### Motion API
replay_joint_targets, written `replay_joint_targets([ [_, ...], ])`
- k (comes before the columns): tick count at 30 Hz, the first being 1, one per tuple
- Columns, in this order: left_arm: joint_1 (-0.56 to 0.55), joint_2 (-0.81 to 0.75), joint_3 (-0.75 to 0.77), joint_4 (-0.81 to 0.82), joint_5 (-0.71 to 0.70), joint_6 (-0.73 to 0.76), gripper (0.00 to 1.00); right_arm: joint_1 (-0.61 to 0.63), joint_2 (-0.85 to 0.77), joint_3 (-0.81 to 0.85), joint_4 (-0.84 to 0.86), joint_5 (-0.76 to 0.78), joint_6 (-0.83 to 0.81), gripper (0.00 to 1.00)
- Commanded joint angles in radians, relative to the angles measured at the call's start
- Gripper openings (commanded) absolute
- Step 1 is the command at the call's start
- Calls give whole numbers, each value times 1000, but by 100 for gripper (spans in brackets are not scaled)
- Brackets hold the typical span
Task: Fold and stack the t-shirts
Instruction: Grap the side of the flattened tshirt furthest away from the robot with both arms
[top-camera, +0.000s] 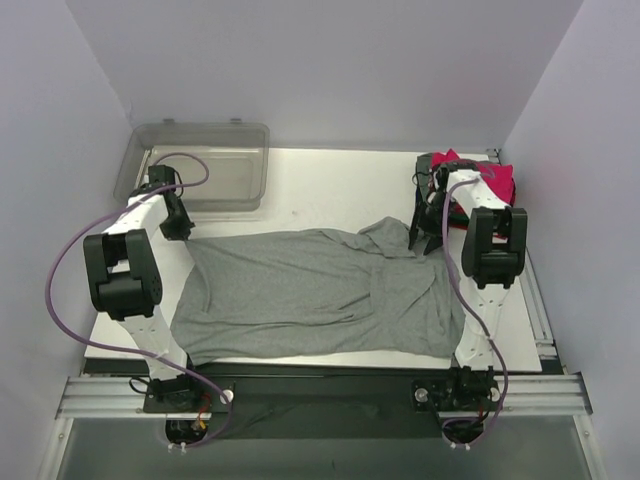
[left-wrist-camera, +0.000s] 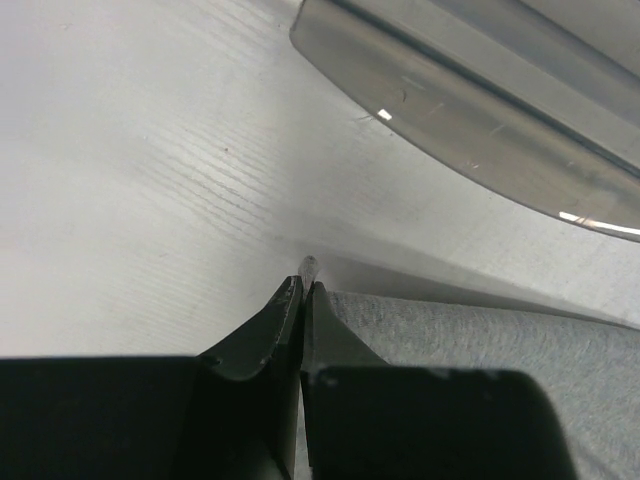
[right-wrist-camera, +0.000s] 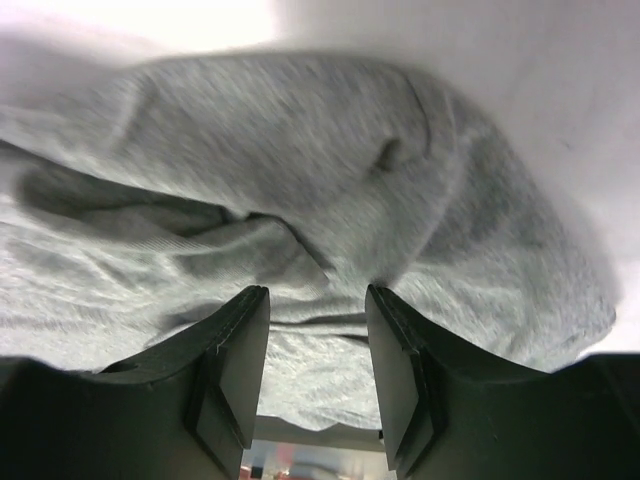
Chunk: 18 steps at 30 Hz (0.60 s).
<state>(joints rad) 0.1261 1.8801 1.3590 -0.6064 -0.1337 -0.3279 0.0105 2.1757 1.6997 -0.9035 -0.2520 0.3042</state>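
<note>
The large heather-grey t-shirt (top-camera: 310, 290) lies spread across the table, with a bunched fold at its far right. My left gripper (top-camera: 180, 228) is at the shirt's far left corner. In the left wrist view it (left-wrist-camera: 302, 286) is shut on the shirt's edge (left-wrist-camera: 500, 340), with a small tip of cloth poking out past the fingertips. My right gripper (top-camera: 425, 240) is at the bunched far right part. In the right wrist view it (right-wrist-camera: 317, 300) is open, its jaws astride a fold of the grey cloth (right-wrist-camera: 300, 150). A folded pink-red shirt (top-camera: 495, 180) lies on dark cloth at the back right, behind the right arm.
A clear plastic bin (top-camera: 200, 165) stands at the back left, close behind the left gripper; its rim shows in the left wrist view (left-wrist-camera: 470, 120). The white table (top-camera: 330, 190) ends in a metal rail at the near edge.
</note>
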Motion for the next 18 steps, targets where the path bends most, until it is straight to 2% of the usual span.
replay_joint_targets([
  [1, -2, -22, 55, -42, -41, 36, 5, 9, 28, 52, -21, -12, -33, 43],
  [7, -8, -22, 63, -52, -41, 44, 12, 40, 27, 46, -18, -27, -50, 41],
  [11, -8, -22, 54, -53, -37, 41, 14, 66, 27, 29, -14, -24, -62, 39],
  [14, -10, -26, 48, -53, -37, 39, 15, 83, 36, 23, -11, -16, -65, 36],
  [18, -13, -32, 46, -52, -34, 46, 19, 88, 42, 17, -14, -16, -57, 26],
])
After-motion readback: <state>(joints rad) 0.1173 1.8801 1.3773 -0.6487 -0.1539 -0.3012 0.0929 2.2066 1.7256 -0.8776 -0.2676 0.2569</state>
